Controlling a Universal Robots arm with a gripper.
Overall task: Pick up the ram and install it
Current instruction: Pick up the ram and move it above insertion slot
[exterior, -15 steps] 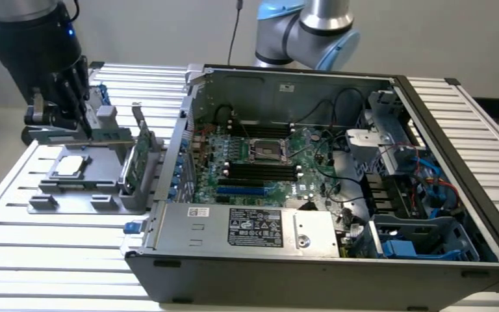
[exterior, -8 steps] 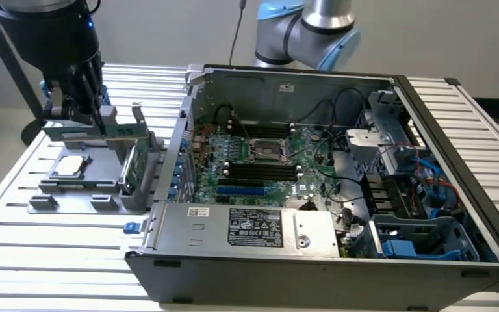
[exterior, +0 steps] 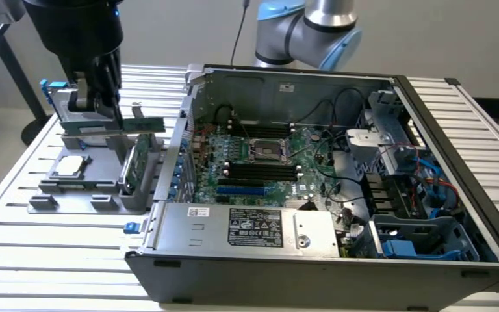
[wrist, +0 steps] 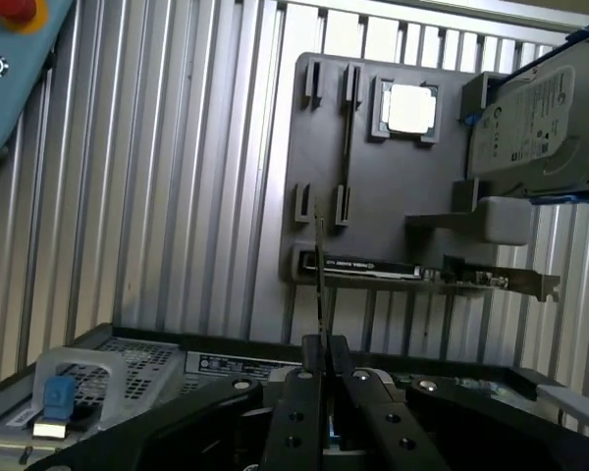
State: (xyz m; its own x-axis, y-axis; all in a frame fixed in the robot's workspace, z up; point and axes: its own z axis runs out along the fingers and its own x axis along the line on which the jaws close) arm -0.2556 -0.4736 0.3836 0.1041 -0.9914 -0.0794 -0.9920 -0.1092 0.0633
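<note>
Currently the gripper (exterior: 102, 112) hangs above the grey parts holder (exterior: 76, 195) at the exterior view's left, beside the open computer case (exterior: 319, 273). The fingers (wrist: 299, 402) are nearly closed and pinch the ram (exterior: 150, 123). The wrist view shows the stick edge-on, as a thin line between the two pads. The ram is in the air, clear of its holder, and sticks out on both sides of the fingers.

Step in hand, as I judge it: carrying the stick from holder to board. To do it well:
- Keep the grip square. The stick is thin and held near its middle, so any twist would put it out of line with the slot.
- Keep the long edge level and parallel to the black memory slots (exterior: 262, 172) on the motherboard (exterior: 267, 162).

Edges and room:
- The case's near side wall (exterior: 173, 149) stands between the holder and the board, just beside one end of the ram. It is the closest edge.
- The expansion card (exterior: 141, 162) stands upright in the holder below the stick.
- The processor (exterior: 69, 166) and hard drive (wrist: 535, 118) sit further off on the holder.
- Above the board there is open room. Cables and the drive cage crowd the exterior view's right.
- The slatted desk (exterior: 50, 240) around the holder is bare.
</note>
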